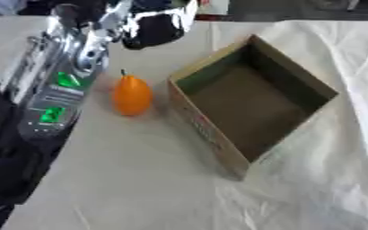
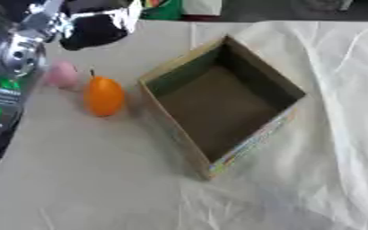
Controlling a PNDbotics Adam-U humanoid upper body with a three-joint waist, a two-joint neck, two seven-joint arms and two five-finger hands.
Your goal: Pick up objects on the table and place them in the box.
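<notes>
Two items lie left of your box (image 1: 250, 105). Bench (image 1: 140, 179) under white cloth. Box open-topped, cardboard, inside bare. Your left arm (image 1: 58, 85) enters upper left; left hand (image 1: 152, 29) far back above bench, fingers' state unclear. Orange fruit (image 1: 131, 95) just beside box's left wall. Pink thing (image 2: 61, 73) beside fruit, nearer arm.

White cloth (image 1: 313, 188) over the table (image 1: 14, 31)
</notes>
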